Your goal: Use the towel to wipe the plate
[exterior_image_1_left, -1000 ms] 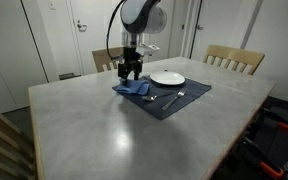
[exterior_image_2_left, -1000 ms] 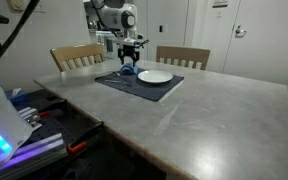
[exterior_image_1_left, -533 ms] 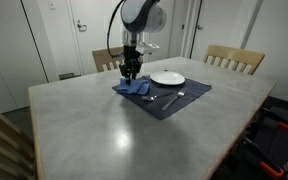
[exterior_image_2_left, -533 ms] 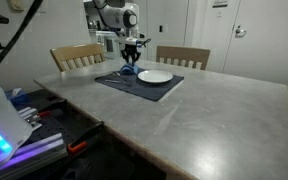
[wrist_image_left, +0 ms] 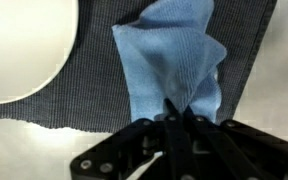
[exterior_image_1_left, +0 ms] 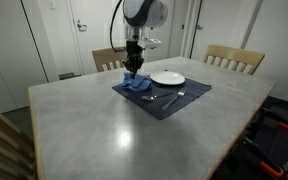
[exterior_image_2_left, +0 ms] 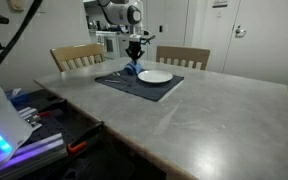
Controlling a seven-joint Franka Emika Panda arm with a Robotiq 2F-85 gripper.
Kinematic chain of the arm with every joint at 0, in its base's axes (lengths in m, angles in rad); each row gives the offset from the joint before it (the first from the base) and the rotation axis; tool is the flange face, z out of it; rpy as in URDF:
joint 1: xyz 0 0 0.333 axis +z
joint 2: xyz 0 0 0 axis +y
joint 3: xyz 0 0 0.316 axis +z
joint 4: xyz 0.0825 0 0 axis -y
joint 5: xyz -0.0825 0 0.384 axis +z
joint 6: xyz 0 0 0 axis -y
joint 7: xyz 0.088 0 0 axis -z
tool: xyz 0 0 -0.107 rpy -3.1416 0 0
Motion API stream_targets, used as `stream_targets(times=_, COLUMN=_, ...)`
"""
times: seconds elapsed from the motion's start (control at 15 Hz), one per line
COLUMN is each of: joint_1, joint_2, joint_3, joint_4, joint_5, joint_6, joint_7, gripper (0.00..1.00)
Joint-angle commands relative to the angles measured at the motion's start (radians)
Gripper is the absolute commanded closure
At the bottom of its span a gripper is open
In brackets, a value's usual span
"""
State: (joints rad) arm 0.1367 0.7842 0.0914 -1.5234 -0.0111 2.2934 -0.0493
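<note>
Towel (wrist_image_left: 169, 60), one, pinched in jaws, one plate (wrist_image_left: 24, 50), one placemat (wrist_image_left: 94, 95)

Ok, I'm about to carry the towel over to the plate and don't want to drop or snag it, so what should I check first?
1. Grip on the towel: ok. In the wrist view the jaws are shut on a bunched fold.
2. Towel clear of the placemat: not yet. Its lower end still rests on the mat in both exterior views.
3. Plate ready to wipe: ok. It lies flat on the placemat with nothing on it.
4. Path to the plate: ok. It sits right beside the towel with nothing between.
5. Cutlery: ok. It lies on the placemat apart from the plate and off that path.
</note>
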Motion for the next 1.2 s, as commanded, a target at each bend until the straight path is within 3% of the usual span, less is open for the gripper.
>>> stream_targets(times=0.0, joint_1=-0.006, joint_2=-0.053, joint_3=-0.019, joint_4=0.026, joint_5=-0.004, joint_6=-0.119, joint_7=0.030, gripper=0.98)
stream_targets(times=0.33, joint_1=0.003, joint_2=-0.116, joint_3=-0.075, joint_4=0.062, joint_5=-0.036, joint_6=-0.201, joint_7=0.128, gripper=0.98)
stream_targets(times=0.8, joint_1=0.030, joint_2=-0.143, joint_3=-0.179, joint_4=0.031, joint_5=-0.183, joint_6=-0.180, joint_7=0.343, gripper=0.98)
stream_targets(times=1.13, joint_1=0.056, joint_2=-0.123, joint_3=-0.213, joint_4=-0.004, joint_5=-0.258, joint_6=-0.182, joint_7=0.466, gripper=0.98)
